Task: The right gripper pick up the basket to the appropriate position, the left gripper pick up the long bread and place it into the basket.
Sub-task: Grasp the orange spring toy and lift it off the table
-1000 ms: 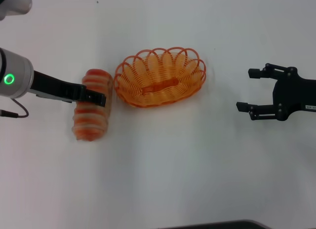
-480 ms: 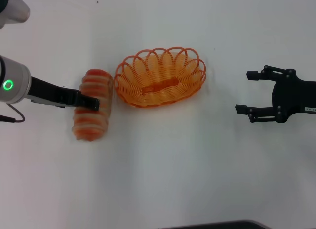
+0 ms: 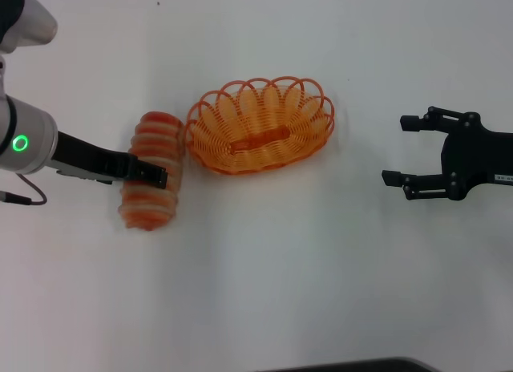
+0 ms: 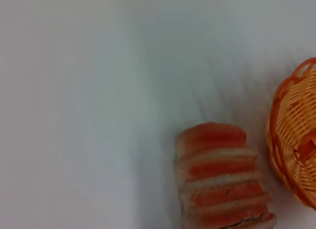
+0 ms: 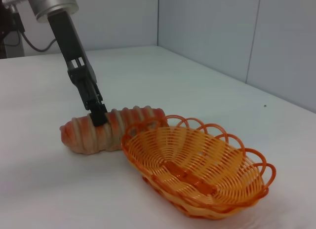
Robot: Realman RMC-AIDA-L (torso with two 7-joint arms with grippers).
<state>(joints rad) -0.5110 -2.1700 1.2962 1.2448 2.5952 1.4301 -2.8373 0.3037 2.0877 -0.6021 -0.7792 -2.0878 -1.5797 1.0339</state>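
The long bread [image 3: 147,205], striped orange-red and cream, lies on the white table just left of the orange basket [image 3: 218,115], its end almost touching the rim. The basket is empty. My left gripper [image 3: 156,176], on the arm with the green ring, sits over the middle of the loaf. In the right wrist view the left gripper [image 5: 98,119] comes down onto the loaf [image 5: 84,136] beside the basket [image 5: 197,166]. The left wrist view shows one end of the loaf [image 4: 222,184] and the basket's rim [image 4: 276,140]. My right gripper [image 3: 396,149] is open and empty, well to the right of the basket.
The white table [image 3: 264,268] stretches around both things. A grey wall [image 5: 276,41] stands behind the table in the right wrist view. A dark edge [image 3: 353,365] shows at the front of the head view.
My left gripper has shifted a little along the loaf towards me and stays over its middle. The loaf, the basket and the right gripper have not moved.
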